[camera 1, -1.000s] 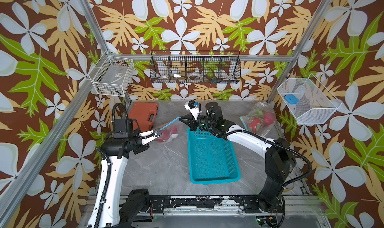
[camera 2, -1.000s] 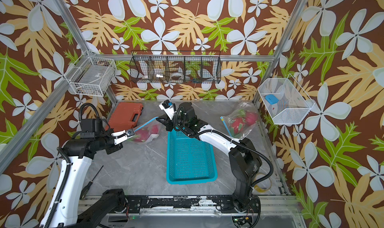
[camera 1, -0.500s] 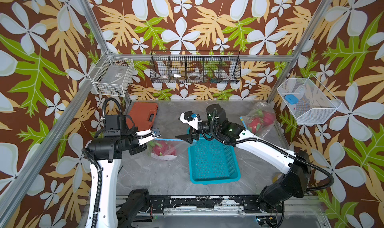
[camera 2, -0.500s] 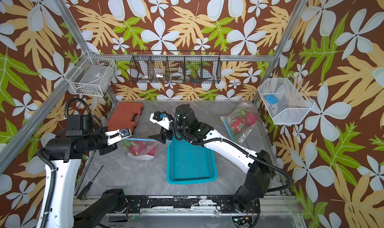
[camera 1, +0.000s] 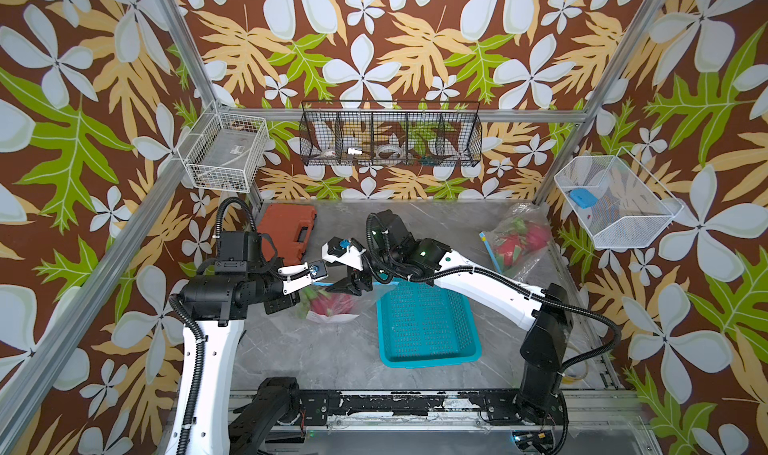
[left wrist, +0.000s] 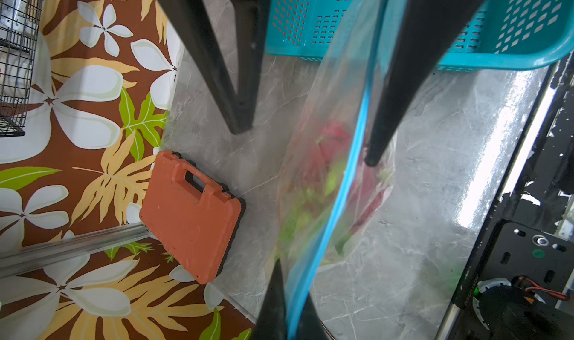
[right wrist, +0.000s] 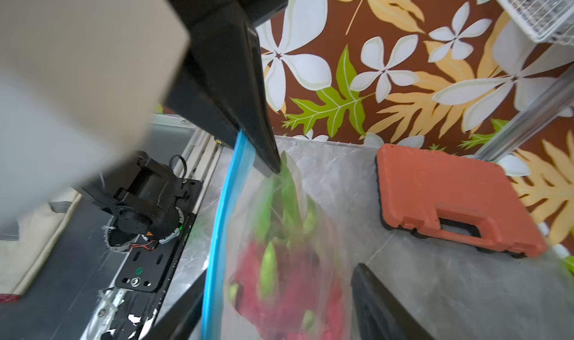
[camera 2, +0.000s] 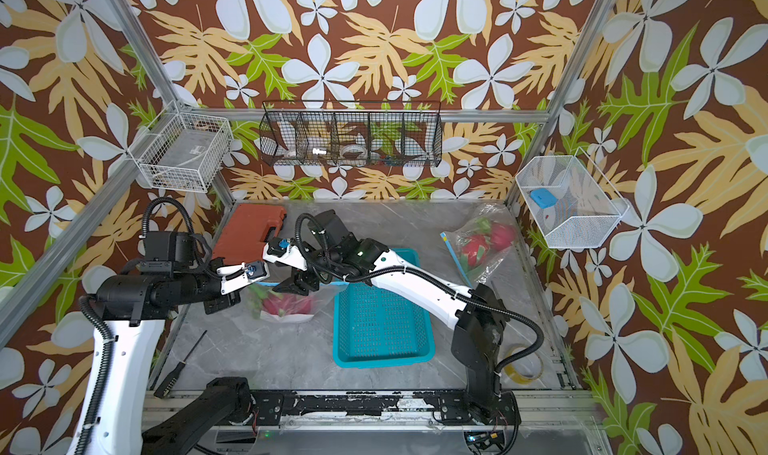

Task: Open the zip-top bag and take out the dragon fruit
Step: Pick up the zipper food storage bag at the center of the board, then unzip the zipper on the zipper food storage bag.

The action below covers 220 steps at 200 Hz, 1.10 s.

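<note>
In both top views the left gripper (camera 1: 318, 280) was pinched on the blue zip edge of the zip-top bag (camera 1: 332, 303), which hung from it above the grey table (camera 1: 324, 357), just beside the teal basket (camera 1: 428, 324). The dragon fruit (camera 1: 328, 303) sat inside that bag, blurred. The right gripper (camera 2: 301, 284) hovered at the bag's mouth. A second bag of fruit (camera 2: 482, 241) lay well apart at the far side, and an orange tool case (camera 2: 251, 232) lay behind the left arm.

The left wrist view showed the blue zip strip (left wrist: 338, 198) running out from between the left gripper's closed tips, with the right gripper's two black fingers (left wrist: 400, 90) standing apart, one on each side of the bag's upper film.

The right wrist view showed those fingers spread, one on either side of the bag with nothing clamped, and the magenta fruit (right wrist: 289, 285) with green scales below.

The step in hand looked like opening the mouth. Next, the right gripper probably needed to catch the free lip opposite the held edge and pull the seal apart.
</note>
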Available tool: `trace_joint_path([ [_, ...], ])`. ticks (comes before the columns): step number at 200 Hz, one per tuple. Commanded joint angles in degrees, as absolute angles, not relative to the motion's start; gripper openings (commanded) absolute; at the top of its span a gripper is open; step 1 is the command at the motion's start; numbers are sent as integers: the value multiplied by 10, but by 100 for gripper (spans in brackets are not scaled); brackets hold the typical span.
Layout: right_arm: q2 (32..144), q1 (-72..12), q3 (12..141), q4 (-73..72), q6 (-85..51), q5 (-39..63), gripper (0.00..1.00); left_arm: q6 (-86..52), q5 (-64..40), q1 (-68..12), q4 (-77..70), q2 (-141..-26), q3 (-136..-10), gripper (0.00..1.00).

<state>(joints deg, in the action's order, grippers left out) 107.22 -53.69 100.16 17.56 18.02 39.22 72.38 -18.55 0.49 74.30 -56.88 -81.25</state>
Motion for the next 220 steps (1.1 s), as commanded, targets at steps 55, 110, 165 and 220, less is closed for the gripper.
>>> trace_joint_path([
  [55,1022,-533,920,88,146,404,0,656,-243,4,734,-567,-806,76],
  [110,981,-518,843,40,120,399,0,681,-284,33,743,-568,-789,67],
  [165,962,-507,814,24,109,396,0,682,-323,36,738,-560,-810,53],
  [220,964,-505,821,19,98,399,1,685,-332,36,736,-555,-828,37],
])
